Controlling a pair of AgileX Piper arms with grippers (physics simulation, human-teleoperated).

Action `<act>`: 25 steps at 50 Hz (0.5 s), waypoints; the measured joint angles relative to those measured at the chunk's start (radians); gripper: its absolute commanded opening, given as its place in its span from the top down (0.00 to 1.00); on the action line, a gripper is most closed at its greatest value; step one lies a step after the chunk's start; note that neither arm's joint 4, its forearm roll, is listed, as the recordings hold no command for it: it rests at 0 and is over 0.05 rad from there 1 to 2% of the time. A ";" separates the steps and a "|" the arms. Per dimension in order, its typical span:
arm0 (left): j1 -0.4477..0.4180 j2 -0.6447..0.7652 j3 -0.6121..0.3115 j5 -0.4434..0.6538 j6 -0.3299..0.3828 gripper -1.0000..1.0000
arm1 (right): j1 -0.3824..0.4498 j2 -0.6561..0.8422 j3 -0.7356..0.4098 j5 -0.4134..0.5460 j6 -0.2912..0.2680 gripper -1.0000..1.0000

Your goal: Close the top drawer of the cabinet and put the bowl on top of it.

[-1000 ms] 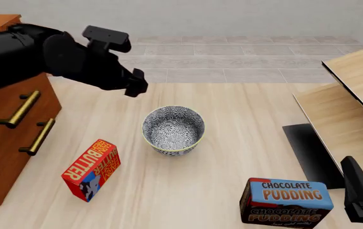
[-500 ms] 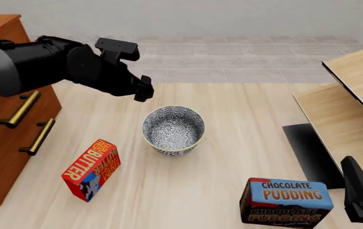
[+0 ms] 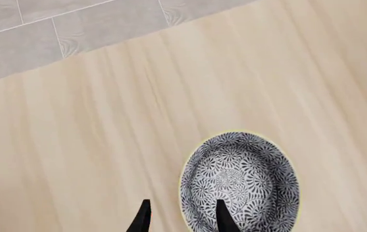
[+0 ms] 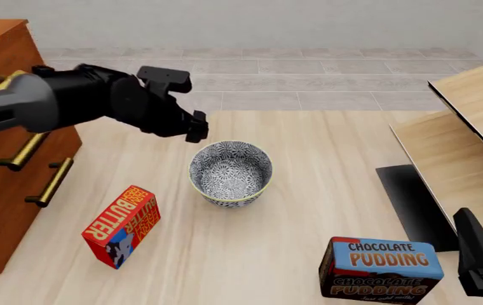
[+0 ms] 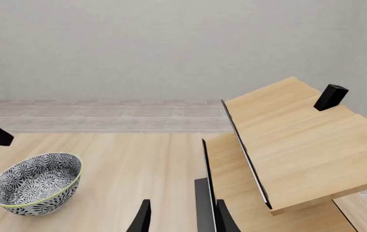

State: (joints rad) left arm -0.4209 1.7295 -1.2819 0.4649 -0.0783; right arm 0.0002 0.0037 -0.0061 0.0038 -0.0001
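Left gripper (image 4: 197,129) above the bowl (image 4: 231,173); jaws parted, empty

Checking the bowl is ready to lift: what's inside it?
Nothing shows inside the bowl: only its patterned inner wall and bottom, in both the front and left wrist views. The near inner wall is hidden behind the rim in front view.
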 measured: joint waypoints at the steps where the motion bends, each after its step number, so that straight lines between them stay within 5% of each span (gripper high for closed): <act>1: 0.000 0.003 -0.001 -0.001 -0.002 0.00 | 0.000 0.000 0.000 0.000 0.000 0.00; 25: 0.001 0.059 -0.006 -0.031 -0.023 0.00 | 0.000 0.000 0.000 0.000 0.000 0.00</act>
State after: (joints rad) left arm -0.4196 1.7886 -1.2875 0.4344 -0.1016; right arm 0.0002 0.0037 -0.0061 0.0038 -0.0002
